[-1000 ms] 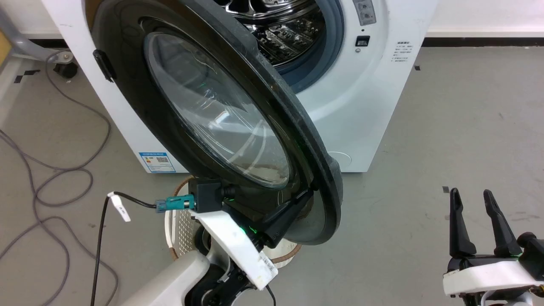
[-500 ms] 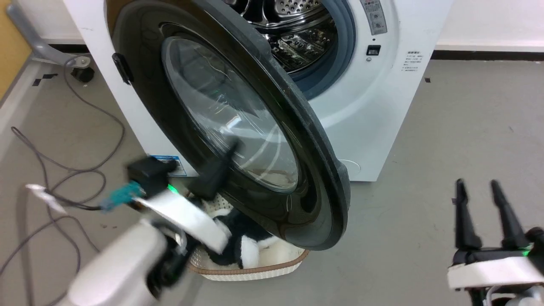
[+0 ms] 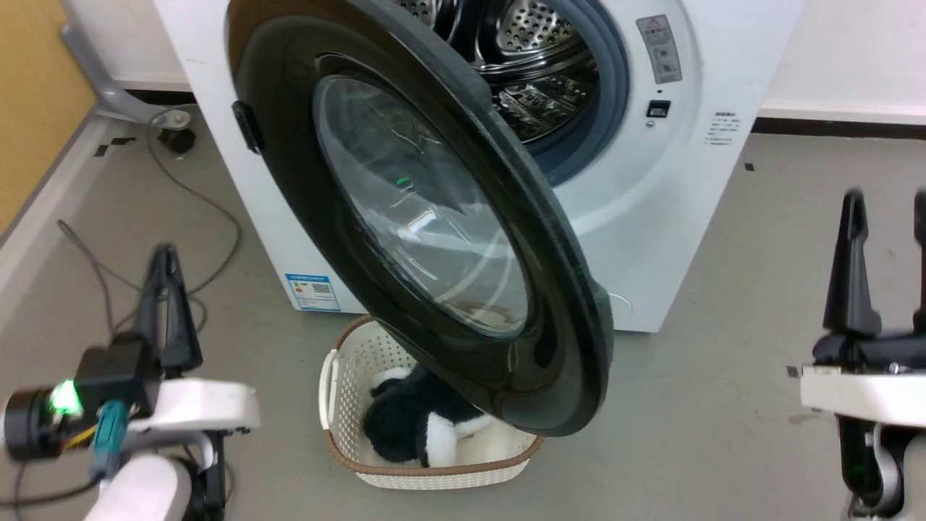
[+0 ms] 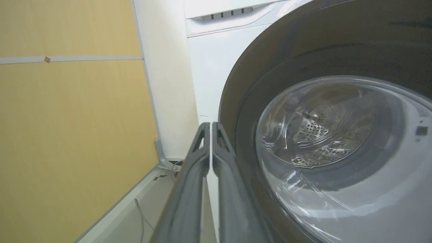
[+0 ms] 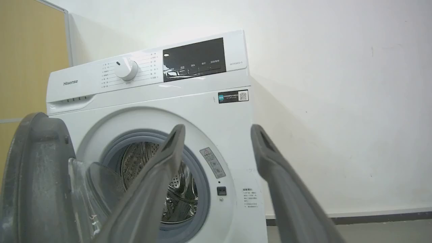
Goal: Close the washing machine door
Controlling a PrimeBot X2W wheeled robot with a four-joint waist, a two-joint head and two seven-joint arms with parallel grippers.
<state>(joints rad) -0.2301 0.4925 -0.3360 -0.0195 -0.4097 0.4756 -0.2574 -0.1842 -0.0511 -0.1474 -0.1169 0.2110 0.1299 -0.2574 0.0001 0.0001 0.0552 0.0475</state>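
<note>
Overall: one white front-loading washing machine (image 3: 651, 239) stands on a grey floor, and its one round door is open.
washing machine door (image 3: 434, 217): hinged on the machine's left and swung out toward the near side. It has a wide glossy black rim and clear bulging glass at the centre. It is well apart from the grey gasket (image 3: 616, 87), so the mouth is uncovered at right.
steel drum (image 3: 535, 58): one, perforated, past the door's far edge.
grippers: two, each with two long dark fingers.
left gripper (image 3: 165, 253): near left, to the left of the door and not touching it. Its fingers are pressed together on nothing.
right gripper (image 3: 888, 199): near right, well apart from the machine. Its fingers are spread wide with nothing between them.
laundry basket (image 3: 434, 470): one, white and perforated with a brown rim. It sits on the floor under the door's lower edge.
soft toy (image 3: 405, 427): one, black and white, lying in the basket.
blue sticker (image 3: 312, 291): one, low on the machine's front at left.
grey cable (image 3: 224, 217): looping on the floor at far left; the number of strands cannot be told.
left wrist view adds: a yellow wall panel (image 4: 67, 118) left of the machine, and the drum's holes seen through the door glass.
right wrist view adds: the control panel on top, with one dial (image 5: 125, 69) and one black display (image 5: 194, 59).
</note>
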